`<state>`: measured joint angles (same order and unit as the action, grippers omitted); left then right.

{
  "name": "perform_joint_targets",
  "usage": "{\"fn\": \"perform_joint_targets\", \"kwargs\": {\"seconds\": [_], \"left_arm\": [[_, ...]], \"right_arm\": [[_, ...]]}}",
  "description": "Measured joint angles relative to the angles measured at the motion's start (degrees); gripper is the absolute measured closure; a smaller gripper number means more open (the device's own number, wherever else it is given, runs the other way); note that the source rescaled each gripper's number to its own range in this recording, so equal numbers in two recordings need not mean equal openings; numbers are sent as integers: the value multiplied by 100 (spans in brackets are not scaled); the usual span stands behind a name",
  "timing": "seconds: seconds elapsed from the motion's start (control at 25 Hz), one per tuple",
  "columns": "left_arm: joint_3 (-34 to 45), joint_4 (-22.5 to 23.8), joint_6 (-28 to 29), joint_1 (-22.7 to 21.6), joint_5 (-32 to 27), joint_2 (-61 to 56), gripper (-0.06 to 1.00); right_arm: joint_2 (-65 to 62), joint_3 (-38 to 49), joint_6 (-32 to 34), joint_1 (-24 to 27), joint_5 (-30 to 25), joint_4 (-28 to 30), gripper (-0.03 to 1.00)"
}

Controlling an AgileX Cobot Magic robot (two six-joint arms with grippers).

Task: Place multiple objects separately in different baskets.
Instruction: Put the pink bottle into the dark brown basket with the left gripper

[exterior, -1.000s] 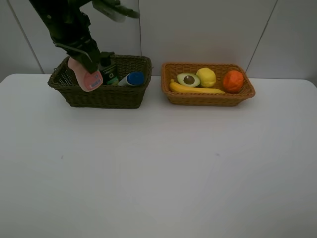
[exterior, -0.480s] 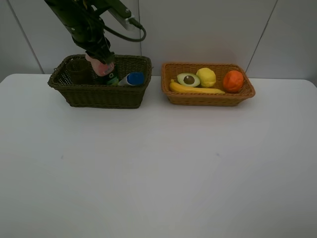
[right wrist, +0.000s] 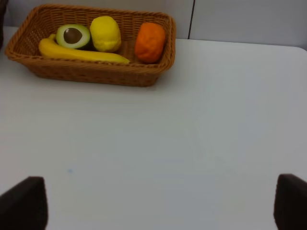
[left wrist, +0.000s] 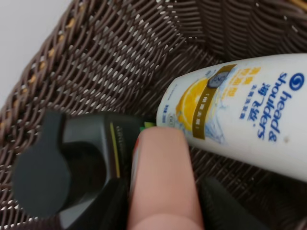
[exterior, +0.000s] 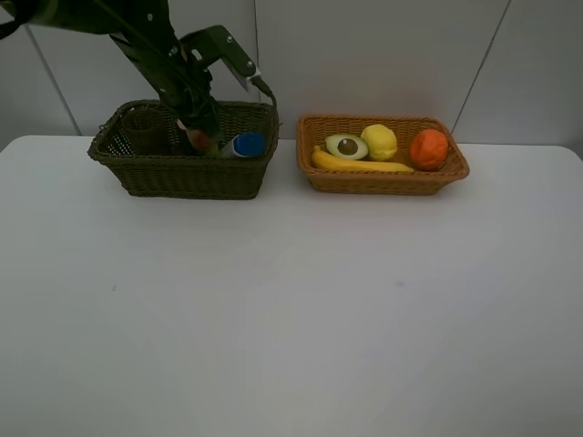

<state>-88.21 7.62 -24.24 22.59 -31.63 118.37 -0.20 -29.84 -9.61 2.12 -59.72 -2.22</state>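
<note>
The left gripper (left wrist: 160, 211), jaws clamped on the small pink bottle (left wrist: 160, 184), lowers it into the dark basket (exterior: 182, 173) at far left; judging by this, letting go and lifting clear comes next.

White surface (exterior: 291, 300), dark wicker basket (exterior: 182, 173) near far left edge, left tool (exterior: 196, 132) reaching inside beside blue-capped bottle (exterior: 242, 145), light basket (exterior: 383, 179) far right holding banana (exterior: 360, 165), avocado half (exterior: 346, 146), lemon (exterior: 380, 141), orange (exterior: 429, 149)

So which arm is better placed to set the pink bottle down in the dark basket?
Left. Its pincer holds the pink bottle inside the dark basket, beside the white bottle. The right pincer hangs open well away from the light basket.
</note>
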Motion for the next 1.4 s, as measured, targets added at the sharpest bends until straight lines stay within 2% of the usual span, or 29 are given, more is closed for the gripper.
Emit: {"fn": "perform_joint_targets", "kwargs": {"seconds": [0.48,1.4], "left_arm": [[0,484,0,-122,128,441,52],[0,485,0,-172,295,588,52]], "right_arm": [[0,0,0,0,0,0,-3],[0,0,0,0,0,0,-3]]}}
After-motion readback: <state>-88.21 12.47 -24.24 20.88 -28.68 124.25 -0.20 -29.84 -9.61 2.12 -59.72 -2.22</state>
